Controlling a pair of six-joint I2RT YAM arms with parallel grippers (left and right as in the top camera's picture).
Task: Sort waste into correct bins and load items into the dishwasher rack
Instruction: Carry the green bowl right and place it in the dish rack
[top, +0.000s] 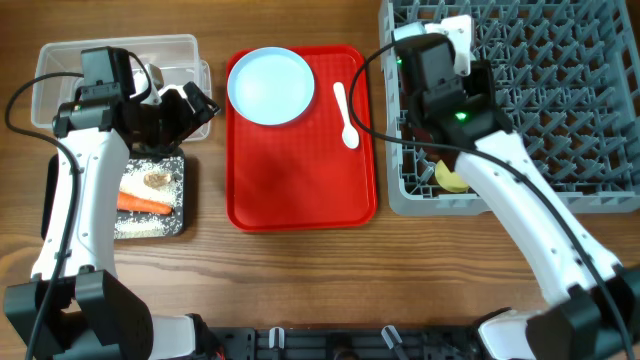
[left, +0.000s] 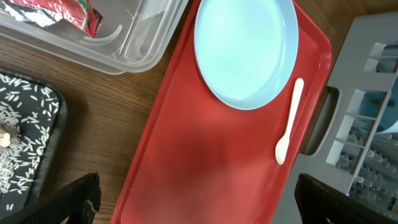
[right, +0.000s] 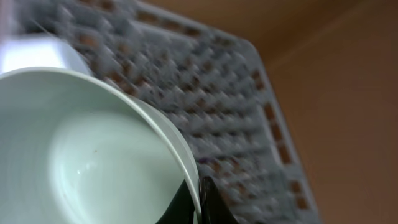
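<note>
Overhead view, left to right: the clear plastic tub (top: 50, 60) at far left holds a red-and-white wrapper (left: 62, 12). Just nearer to me, the black tray (top: 186, 205) holds rice grains (left: 25, 106) and an orange carrot piece (top: 145, 204), so packaging and food scraps sit in separate bins.

My left gripper (top: 190, 112) hovers where the two bins meet. Its fingers are wide apart and hold nothing, and it faces the red serving tray (top: 300, 185). On that tray lie the pale blue plate (top: 270, 85) and, just beside it, the white spoon (top: 345, 115). Neither is loaded yet.

My right gripper (right: 198, 196) is clamped on the rim of a pale blue-green bowl (right: 93, 162), held tilted over the left side of the grey dishwasher rack (top: 560, 100). I judge that this rim pinch lets me stand the bowl on edge between pegs. A yellow cup (top: 452, 180) already lies in the rack's near-left corner.
</note>
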